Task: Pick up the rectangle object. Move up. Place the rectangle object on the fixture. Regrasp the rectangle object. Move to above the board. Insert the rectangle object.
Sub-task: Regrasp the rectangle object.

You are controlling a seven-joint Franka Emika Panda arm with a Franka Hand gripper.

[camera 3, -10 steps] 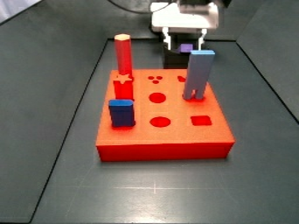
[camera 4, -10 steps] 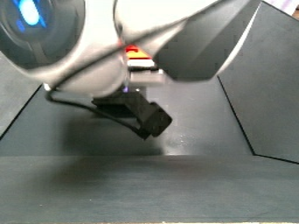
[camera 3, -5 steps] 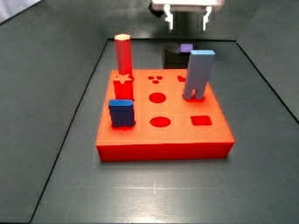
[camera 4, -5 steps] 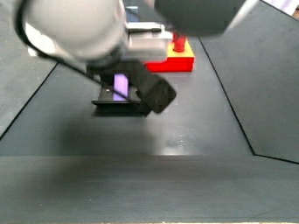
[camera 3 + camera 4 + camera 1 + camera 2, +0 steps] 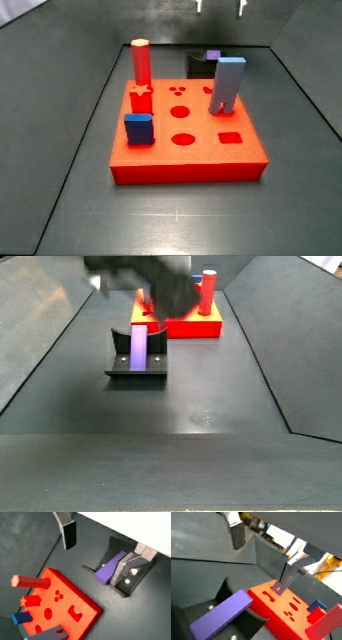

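Wrist views both show the hand (image 5: pixel 100 544) wide open with nothing in it, its two silver fingers (image 5: pixel 67 531) well apart and raised above the dark surface (image 5: pixel 33 547). Below the gap between the fingers, the purple bar (image 5: pixel 108 568) lies leaning on the black fixture (image 5: pixel 130 582), touching it, free of both fingers. In a wrist view the bar (image 5: pixel 221 614) fills the near corner with the red board (image 5: pixel 291 607) just behind it. In a side view the bar (image 5: pixel 138 346) lies lengthwise on the fixture (image 5: pixel 136 368), pointing toward 12 o'clock, and the board (image 5: pixel 194 324) sits at about 1 o'clock from it, near but apart. In a side view only the fingertips (image 5: pixel 201 6) show at the 12 o'clock edge, above the fixture (image 5: pixel 201 66), whose purple bar (image 5: pixel 213 55) peeks out behind a tall light-blue block (image 5: pixel 227 85). A red peg (image 5: pixel 140 62) and a short dark-blue block (image 5: pixel 138 128) also stand in the board (image 5: pixel 187 165).
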